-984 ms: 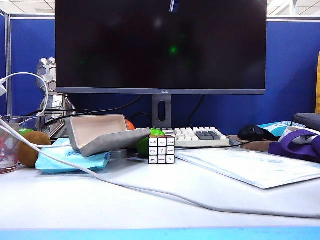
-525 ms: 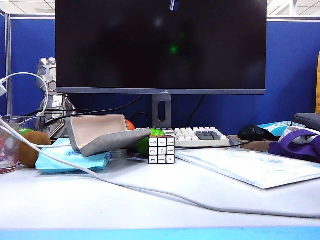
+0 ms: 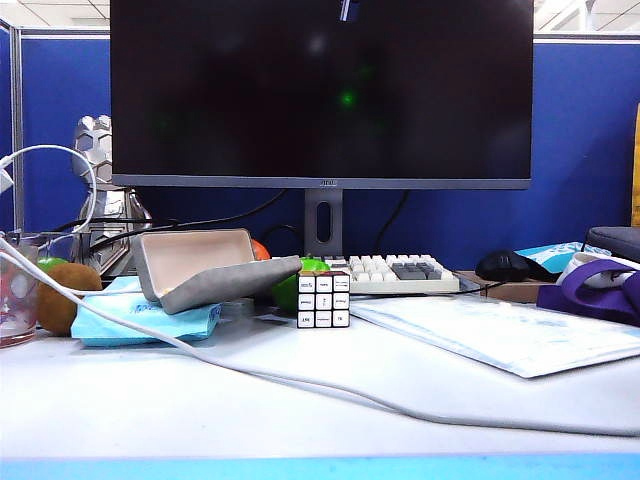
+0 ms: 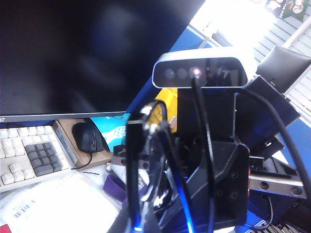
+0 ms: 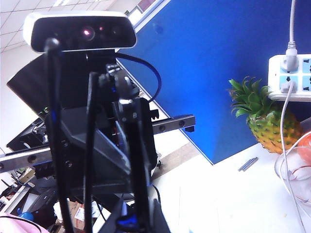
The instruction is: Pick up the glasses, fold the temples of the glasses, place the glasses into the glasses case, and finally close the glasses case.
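the glasses [image 4: 156, 145] are off the tabletop [image 3: 300, 400] and up in the air between the two arms, a thin black rim and a slim temple crossing the left wrist view in front of the other arm's camera housing; this fits the folding step, since one arm has to steady the frame while the other swings a temple in. the right gripper [image 5: 136, 221] shows its jaws drawn close around a thin black bar that i take for part of the glasses, so it reads as gripping them. the left gripper [image 4: 138, 221] sits at the dark, blurred edge of its own view, and i cannot tell whether its jaws have closed on anything.

the glasses case [image 3: 205, 268] lies open on the light blue tissue packet [image 3: 140, 320], lid up and beige lining showing, ready to receive the glasses (nothing is visible inside it from this low angle).

only the exterior view shows the case, beside the rubik's cube [image 3: 323, 299], and it shows neither arm; only the wrist views show more than a tip of the glasses. the right wrist view alone takes in a pineapple [image 5: 267, 121] and a power strip [image 5: 291, 77].
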`<move>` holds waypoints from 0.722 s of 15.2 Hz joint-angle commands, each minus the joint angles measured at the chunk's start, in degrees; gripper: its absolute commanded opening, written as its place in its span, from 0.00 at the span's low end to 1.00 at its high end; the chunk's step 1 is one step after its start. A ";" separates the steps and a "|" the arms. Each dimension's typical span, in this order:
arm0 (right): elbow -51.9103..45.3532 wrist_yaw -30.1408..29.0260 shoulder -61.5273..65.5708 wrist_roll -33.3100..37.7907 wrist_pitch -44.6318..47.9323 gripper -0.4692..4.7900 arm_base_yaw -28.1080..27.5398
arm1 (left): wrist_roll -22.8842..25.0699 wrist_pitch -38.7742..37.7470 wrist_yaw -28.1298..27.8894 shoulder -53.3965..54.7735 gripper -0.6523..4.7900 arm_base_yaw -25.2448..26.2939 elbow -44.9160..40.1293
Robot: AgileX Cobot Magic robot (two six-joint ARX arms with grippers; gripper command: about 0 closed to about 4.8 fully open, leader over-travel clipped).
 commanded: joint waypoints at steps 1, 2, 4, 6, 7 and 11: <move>0.31 -0.33 -0.57 0.57 0.92 0.08 0.24 | 0.94 -0.22 -0.09 -0.02 0.11 0.02 0.09; 0.31 -0.31 -0.57 0.74 0.92 0.08 0.24 | 0.94 -0.15 -0.09 -0.02 0.11 0.02 0.11; 0.31 -0.26 -0.57 0.79 0.94 0.21 0.24 | 1.03 0.46 0.42 -0.02 0.11 0.02 0.09; 0.31 -0.22 -0.57 0.79 0.94 0.42 0.22 | 1.51 1.20 0.96 -0.02 0.11 0.02 0.11; 0.31 -0.11 -0.57 0.79 0.94 0.43 0.22 | 1.57 1.16 0.96 -0.02 0.11 0.02 0.09; 0.31 -0.04 -0.57 0.74 0.94 0.60 -0.35 | 1.79 1.14 0.50 -0.02 0.11 0.02 0.09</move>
